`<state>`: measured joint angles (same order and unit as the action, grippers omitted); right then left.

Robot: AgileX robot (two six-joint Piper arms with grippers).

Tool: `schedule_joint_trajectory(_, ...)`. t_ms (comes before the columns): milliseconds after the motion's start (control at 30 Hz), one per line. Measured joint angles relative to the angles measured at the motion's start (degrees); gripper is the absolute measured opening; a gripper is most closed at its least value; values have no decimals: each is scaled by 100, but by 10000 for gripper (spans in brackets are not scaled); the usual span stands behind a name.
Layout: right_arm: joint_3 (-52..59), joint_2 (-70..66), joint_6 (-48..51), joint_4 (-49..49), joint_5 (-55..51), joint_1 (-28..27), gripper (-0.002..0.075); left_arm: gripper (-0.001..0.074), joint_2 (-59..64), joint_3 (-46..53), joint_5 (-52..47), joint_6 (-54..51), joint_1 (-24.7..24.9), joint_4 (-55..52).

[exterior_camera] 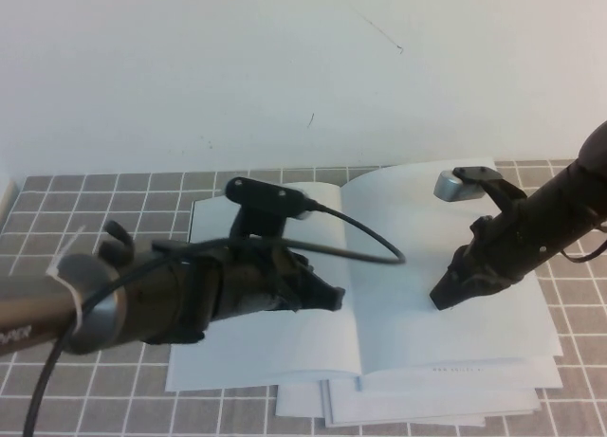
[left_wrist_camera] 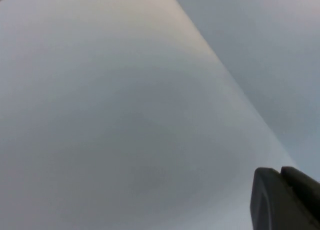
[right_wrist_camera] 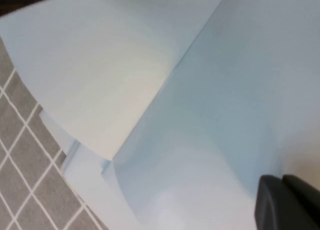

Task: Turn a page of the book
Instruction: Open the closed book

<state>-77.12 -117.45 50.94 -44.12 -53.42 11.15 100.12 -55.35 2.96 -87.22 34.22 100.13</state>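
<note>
On the grey tiled tabletop (exterior_camera: 85, 195), the large thin open book (exterior_camera: 285, 352) with plain pale bluish-white pages lies flat over white booklets (exterior_camera: 417, 404). The right hand (exterior_camera: 444, 295), pressed together, rests tip-down on the right page (exterior_camera: 455, 347), well inside its edges. The left hand (exterior_camera: 327, 295) sits over the left page beside the spine; its fingers are shut.

White booklets (exterior_camera: 427, 404) stacked on a grey tiled tabletop (exterior_camera: 114, 205) before a white wall (exterior_camera: 285, 67)
</note>
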Motion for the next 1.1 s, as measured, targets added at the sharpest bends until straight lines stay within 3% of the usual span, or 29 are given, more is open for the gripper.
schedule_joint_trajectory(367,0,-26,-433,196,-35,0,-1,-4,974,-24,-1345,698,-963,-62)
schedule_joint_trajectory(833,-9,-367,-521,243,-42,0,-1,-4,1115,-104,-1691,807,-1022,-62)
schedule_joint_trajectory(1100,-9,586,-401,366,-37,10,-1,-4,159,-54,-1807,807,-1016,-528)
